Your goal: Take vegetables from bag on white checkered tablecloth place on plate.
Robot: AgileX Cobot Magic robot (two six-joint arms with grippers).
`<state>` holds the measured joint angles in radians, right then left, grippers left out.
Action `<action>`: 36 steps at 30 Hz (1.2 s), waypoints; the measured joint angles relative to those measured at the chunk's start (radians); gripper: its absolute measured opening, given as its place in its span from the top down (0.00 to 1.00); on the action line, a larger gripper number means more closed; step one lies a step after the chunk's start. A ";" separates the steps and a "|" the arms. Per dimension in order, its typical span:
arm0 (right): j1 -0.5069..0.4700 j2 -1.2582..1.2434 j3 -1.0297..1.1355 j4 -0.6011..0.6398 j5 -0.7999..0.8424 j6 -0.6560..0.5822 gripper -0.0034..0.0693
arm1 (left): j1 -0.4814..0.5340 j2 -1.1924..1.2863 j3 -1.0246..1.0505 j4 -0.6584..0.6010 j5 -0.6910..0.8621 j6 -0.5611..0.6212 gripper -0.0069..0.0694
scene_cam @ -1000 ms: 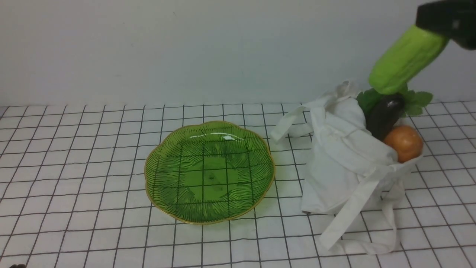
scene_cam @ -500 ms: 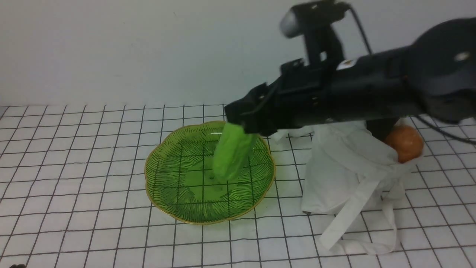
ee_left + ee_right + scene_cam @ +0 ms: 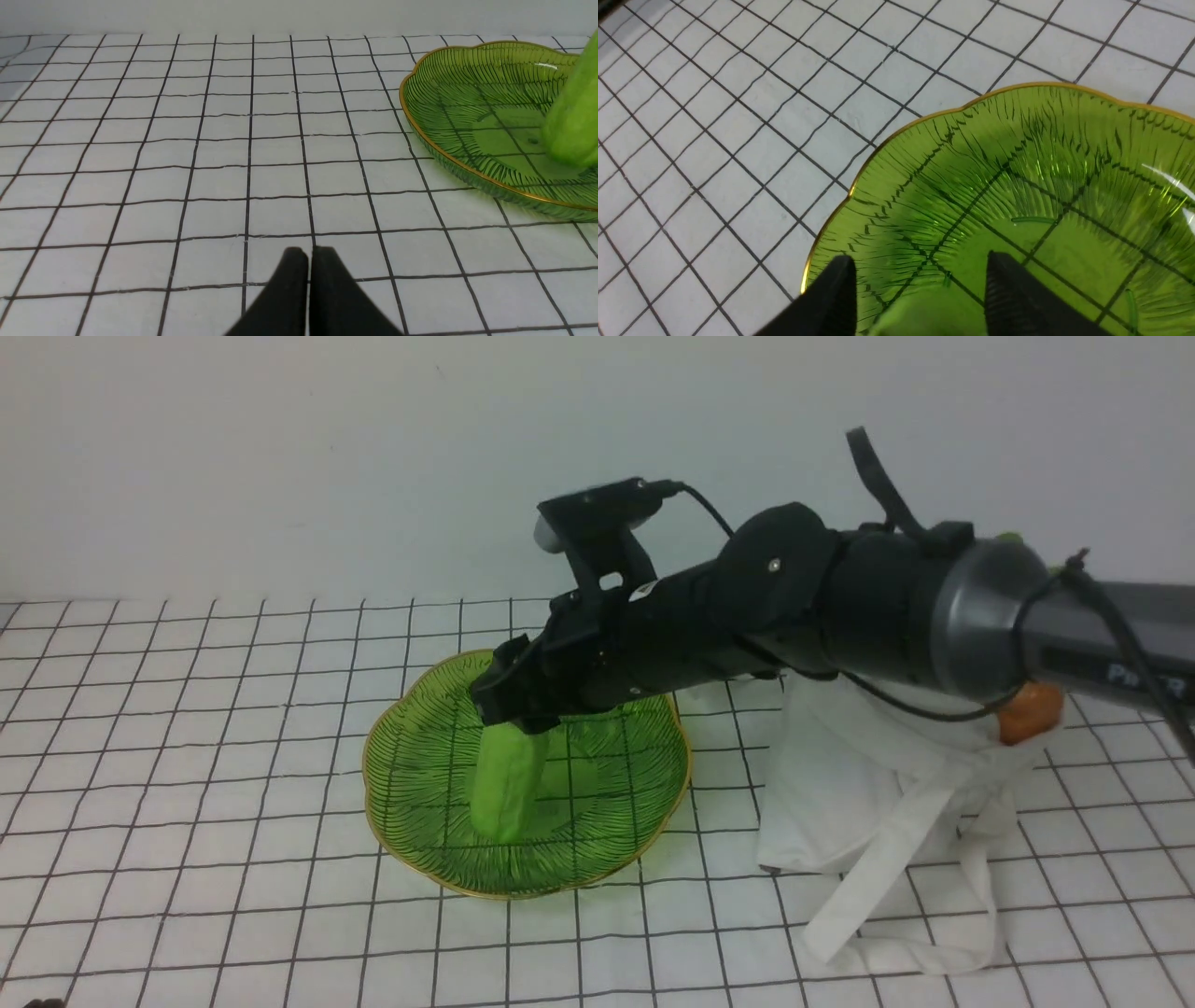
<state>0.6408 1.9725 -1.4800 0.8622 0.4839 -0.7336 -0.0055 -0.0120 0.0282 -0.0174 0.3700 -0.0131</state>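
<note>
My right gripper (image 3: 512,709) reaches over the green scalloped plate (image 3: 420,775) and is opening around the light-green gourd (image 3: 504,784). The gourd hangs steeply, with its lower end on or just above the plate's floor. In the right wrist view the gourd (image 3: 924,312) shows low in the gap between the black fingers (image 3: 838,284) above the plate (image 3: 1017,163). The white bag (image 3: 868,775) lies right of the plate, with the round orange vegetable (image 3: 1029,711) at its mouth. The eggplant and sprigs are hidden behind my arm. My left gripper (image 3: 308,252) is shut and empty over the tablecloth (image 3: 187,140), left of the plate (image 3: 458,102).
The checkered tablecloth (image 3: 187,756) covers the whole table. The bag's long strap handles (image 3: 896,915) trail toward the front right. A plain white wall (image 3: 280,457) stands behind the table. My right arm (image 3: 840,597) spans the space above the bag.
My right gripper carried the gourd from above the bag leftward and down to the plate. The gourd's lower end has now dropped to the plate's floor. The bag stayed put.
</note>
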 joint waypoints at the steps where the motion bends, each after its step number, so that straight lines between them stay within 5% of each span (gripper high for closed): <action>1: 0.000 0.005 -0.003 0.000 0.001 0.000 0.39 | 0.000 0.000 0.000 0.000 0.000 0.000 0.92; 6: 0.000 0.006 -0.007 -0.019 0.004 0.000 0.16 | 0.000 0.000 0.000 0.000 0.000 0.000 0.92; 12: -0.012 -0.044 -0.007 -0.149 0.043 0.034 0.13 | 0.000 0.000 0.000 0.000 0.000 0.000 0.92; 15: -0.037 -0.141 -0.007 -0.297 0.092 0.134 0.22 | 0.000 0.000 0.000 0.000 0.000 0.000 0.92; 22: -0.177 -0.525 -0.007 -0.806 0.308 0.622 0.83 | 0.000 0.000 0.000 0.000 0.000 0.000 0.92; 24: -0.209 -0.637 -0.007 -0.918 0.365 0.734 0.92 | 0.000 0.000 0.000 0.000 0.000 0.000 0.92; 28: -0.235 -0.874 0.046 -1.079 0.415 0.915 0.97 | 0.000 0.000 0.000 0.000 0.000 0.000 0.92; 36: -0.236 -1.437 0.464 -1.115 0.285 1.058 0.97 | 0.000 0.000 0.000 0.000 0.000 0.000 0.92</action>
<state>0.4051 0.5354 -1.0159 -0.2530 0.7684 0.3244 -0.0055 -0.0120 0.0282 -0.0174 0.3700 -0.0131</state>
